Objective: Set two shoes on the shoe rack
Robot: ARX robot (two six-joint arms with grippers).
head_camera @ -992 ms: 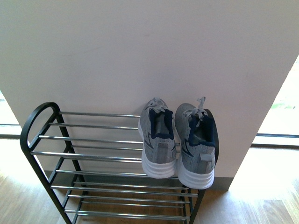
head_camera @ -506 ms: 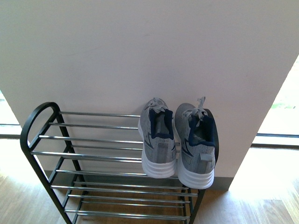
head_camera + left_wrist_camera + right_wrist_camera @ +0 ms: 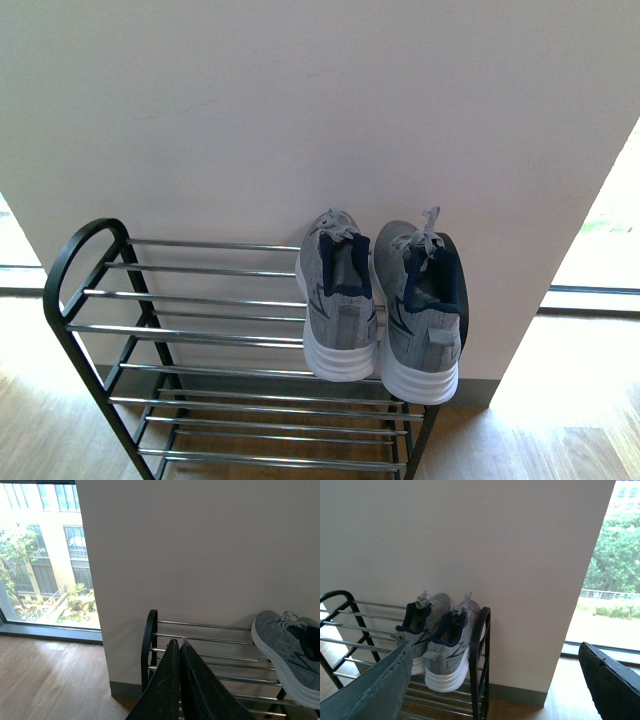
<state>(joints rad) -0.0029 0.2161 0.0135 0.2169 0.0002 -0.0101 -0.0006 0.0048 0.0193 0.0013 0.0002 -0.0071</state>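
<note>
Two grey knit sneakers stand side by side, heels toward me, on the top tier at the right end of the shoe rack [image 3: 190,300]: the left shoe [image 3: 337,300] and the right shoe [image 3: 425,305]. They touch the wall with their toes. Neither arm shows in the front view. In the left wrist view my left gripper [image 3: 179,642] is shut and empty, held back from the rack's [image 3: 200,641] left end, with one shoe [image 3: 285,647] off to the side. In the right wrist view my right gripper [image 3: 495,652] is open and empty, back from the rack's right upright [image 3: 479,655] and both shoes [image 3: 445,640].
A white wall [image 3: 320,110] stands right behind the rack. Wooden floor [image 3: 560,455] lies around it. Windows open on both sides of the wall, seen in the left wrist view [image 3: 40,555] and the right wrist view [image 3: 615,560]. Lower chrome tiers [image 3: 270,410] hold nothing.
</note>
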